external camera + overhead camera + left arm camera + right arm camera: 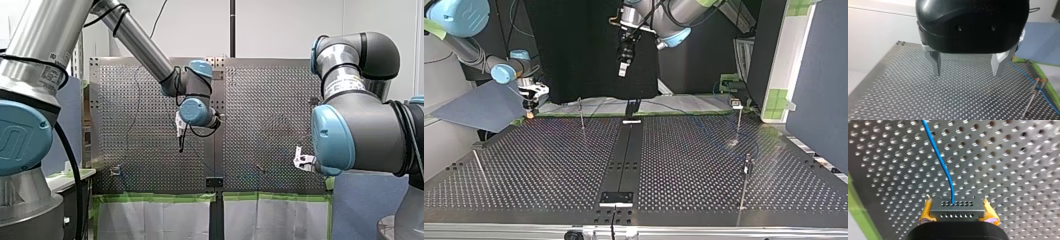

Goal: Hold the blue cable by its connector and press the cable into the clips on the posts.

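In the right wrist view my right gripper is shut on a dark grey connector, clamped between its yellow pads. The thin blue cable runs out of the connector, away over the perforated table. At the top view's left this gripper sits low at the table's far edge. My left gripper hangs open above the plate, nothing between its metal fingers; beside it the blue cable passes a thin post. Slim posts stand on the table.
A black strip runs down the middle of the perforated table. Green tape lines its edge near the arms. A blue sheet lies off the table at the top view's left. Another thin rod leans there.
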Available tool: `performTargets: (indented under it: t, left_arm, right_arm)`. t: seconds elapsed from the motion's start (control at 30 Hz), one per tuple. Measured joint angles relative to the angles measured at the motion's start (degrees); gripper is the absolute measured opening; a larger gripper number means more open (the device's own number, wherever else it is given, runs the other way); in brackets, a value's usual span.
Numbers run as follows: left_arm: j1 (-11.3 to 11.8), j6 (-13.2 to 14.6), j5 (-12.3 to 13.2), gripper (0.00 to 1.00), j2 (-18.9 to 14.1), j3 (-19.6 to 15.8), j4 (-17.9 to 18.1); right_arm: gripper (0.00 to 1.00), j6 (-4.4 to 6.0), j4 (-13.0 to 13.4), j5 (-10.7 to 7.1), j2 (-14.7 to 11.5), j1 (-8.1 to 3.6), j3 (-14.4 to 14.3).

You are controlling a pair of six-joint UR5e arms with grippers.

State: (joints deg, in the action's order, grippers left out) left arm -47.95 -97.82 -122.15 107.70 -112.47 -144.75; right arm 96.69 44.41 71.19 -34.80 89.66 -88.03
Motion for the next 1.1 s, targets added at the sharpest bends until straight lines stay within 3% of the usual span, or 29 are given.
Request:
performTargets:
  t: [0.37, 0.57, 0.7, 0.9, 1.0, 1.1]
  left_arm:
    - [0.0, -0.7, 0.0, 1.0, -6.4, -6.4, 5.0]
    - [0.0, -1.6, 0.0, 1.0, -9.9, -9.9, 8.0]
    - [0.0, -2.3, 0.0, 1.0, -11.9, -11.9, 10.0]
    - [0.0, -2.0, -1.3, 1.0, -14.6, -14.6, 12.7]
    - [0.1, -1.6, -2.6, 1.0, -15.7, -16.1, 14.1]
    - [0.2, -1.5, -3.9, 1.0, -15.9, -17.6, 15.7]
  right_arm:
    - [0.0, 1.52, -0.4, 2.2, -5.8, 2.43, -5.1]
    - [0.0, 3.04, -1.2, 4.44, -9.0, 5.16, -6.5]
    - [0.0, 4.81, -2.8, 5.17, -11.4, 5.97, -6.7]
    - [0.0, 7.69, -4.3, 5.32, -14.7, 6.23, -6.7]
    - [0.0, 7.7, -4.5, 5.29, -16.2, 6.28, -6.7]
    - [0.0, 6.77, -5.1, 5.41, -17.6, 6.46, -6.8]
